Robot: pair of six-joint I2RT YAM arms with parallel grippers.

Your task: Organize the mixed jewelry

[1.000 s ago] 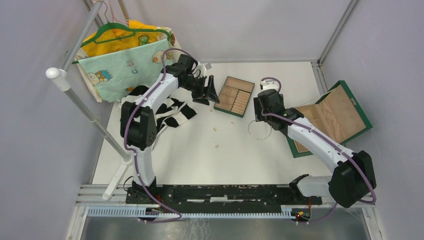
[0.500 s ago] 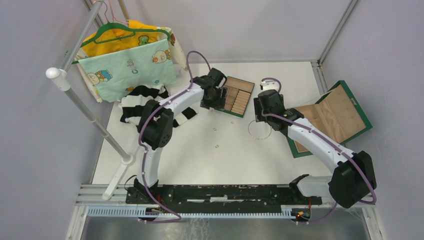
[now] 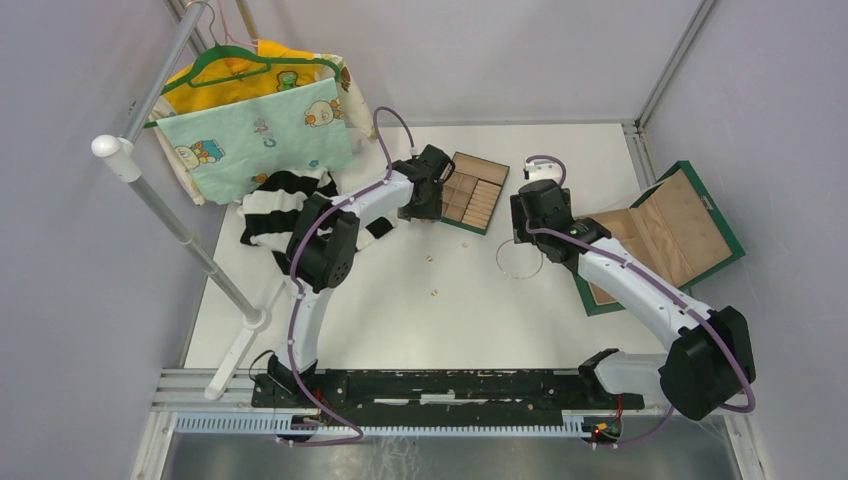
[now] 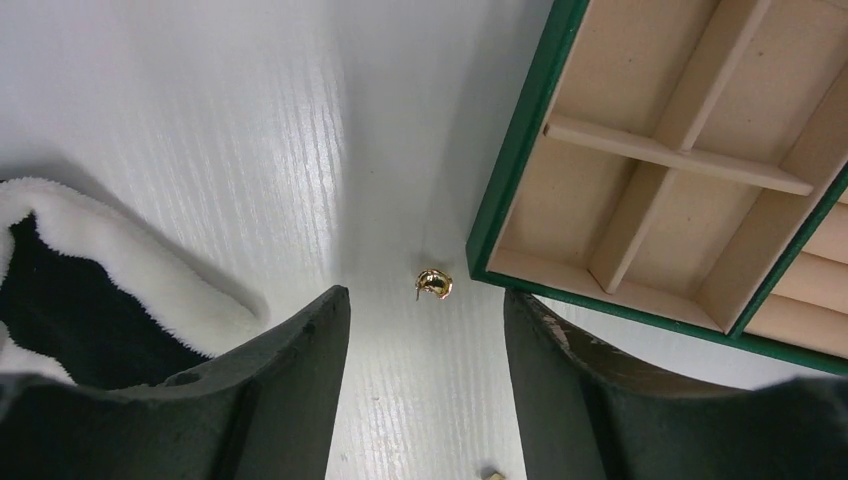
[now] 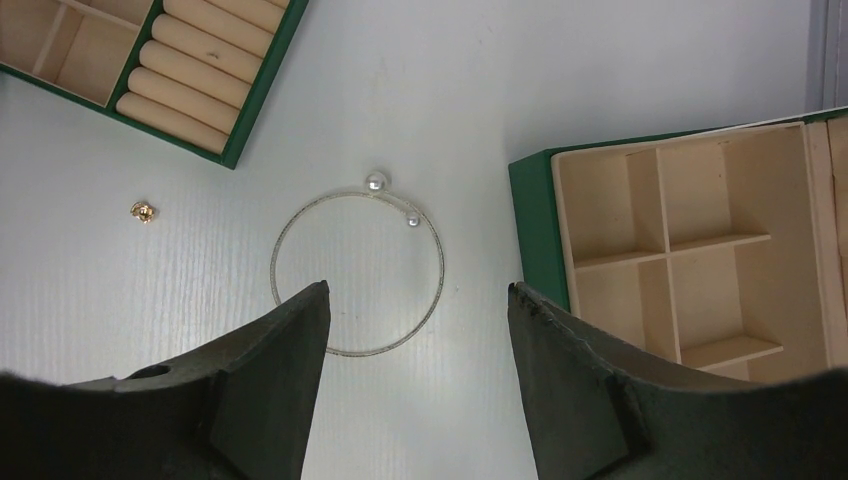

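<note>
Just off the near left corner of the compartment tray (image 3: 470, 200), the left gripper (image 4: 425, 300) is hovering with its jaws standing apart. It is straddling a tiny gold piece (image 4: 433, 284) without touching it. That piece is lying on the white table (image 3: 400, 320) just beside the tray's green rim. To the tray's near right, the right gripper (image 5: 418, 295) is hanging with jaws spread wide, gripping nothing, over the silvery wire hoop (image 5: 437, 268), which is lying flat on the table. A second gold piece (image 3: 429, 258) and a third gold piece (image 3: 435, 292) are lying nearer than the tray, apart from it. A striped cloth (image 3: 290, 205) is lying to the tray's left.
</note>
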